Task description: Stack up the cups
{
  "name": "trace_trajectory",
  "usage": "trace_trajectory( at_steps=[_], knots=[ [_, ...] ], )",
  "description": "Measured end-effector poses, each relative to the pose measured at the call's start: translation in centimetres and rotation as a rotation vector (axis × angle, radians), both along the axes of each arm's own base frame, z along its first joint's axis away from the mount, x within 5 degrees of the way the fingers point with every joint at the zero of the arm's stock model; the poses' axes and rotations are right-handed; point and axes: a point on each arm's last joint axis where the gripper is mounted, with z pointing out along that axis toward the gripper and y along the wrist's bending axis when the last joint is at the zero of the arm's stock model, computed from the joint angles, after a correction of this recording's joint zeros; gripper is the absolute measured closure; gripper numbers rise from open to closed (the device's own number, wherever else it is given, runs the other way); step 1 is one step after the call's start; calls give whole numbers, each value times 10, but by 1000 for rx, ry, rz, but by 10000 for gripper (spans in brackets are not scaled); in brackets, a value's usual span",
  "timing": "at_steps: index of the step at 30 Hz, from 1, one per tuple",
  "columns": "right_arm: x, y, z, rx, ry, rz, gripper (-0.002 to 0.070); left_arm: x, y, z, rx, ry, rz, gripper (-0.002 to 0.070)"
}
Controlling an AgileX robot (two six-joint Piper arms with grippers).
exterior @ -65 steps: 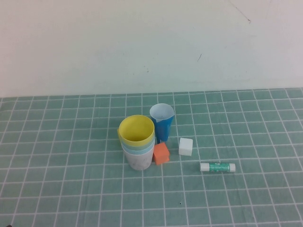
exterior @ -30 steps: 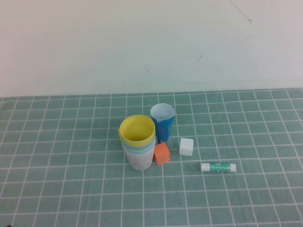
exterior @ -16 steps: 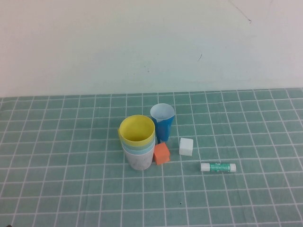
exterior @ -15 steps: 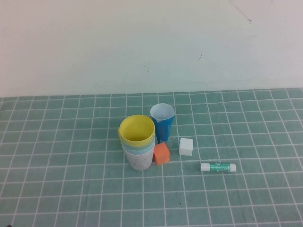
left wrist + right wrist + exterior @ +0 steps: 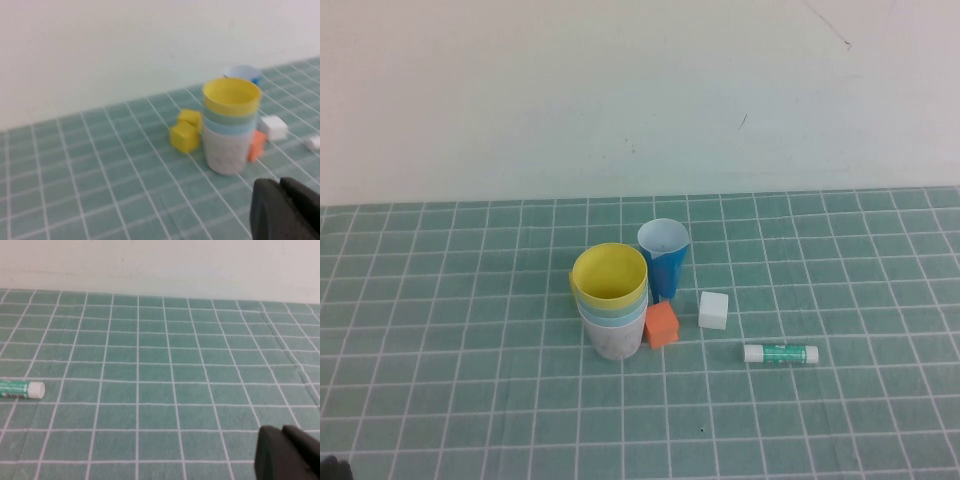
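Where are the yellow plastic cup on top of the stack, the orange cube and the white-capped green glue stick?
yellow plastic cup (image 5: 609,275): high view, on its inner wall.
orange cube (image 5: 662,325): high view, on its front face.
white-capped green glue stick (image 5: 781,353): high view, on its green label.

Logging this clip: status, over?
Left gripper and right gripper shut, raised, holding nothing. Cup stack standing, yellow on top. Orange cube beside it.
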Motion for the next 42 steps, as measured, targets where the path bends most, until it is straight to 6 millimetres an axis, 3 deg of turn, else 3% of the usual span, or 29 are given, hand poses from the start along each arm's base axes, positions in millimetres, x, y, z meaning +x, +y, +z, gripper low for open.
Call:
trace_trajectory(
  at_steps=[5,11,25,42],
  knots=[
    [0,0,0,0,2,0,678,15,3,-24,-37,-85,119,678],
    [0,0,0,0,0,0,678,20,6,-59,-53,35,214,678],
    [0,0,0,0,0,0,678,20,13,-62,-81,79,351,678],
    [0,0,0,0,0,0,678,19,13,-63,-89,83,354,678]
  ],
)
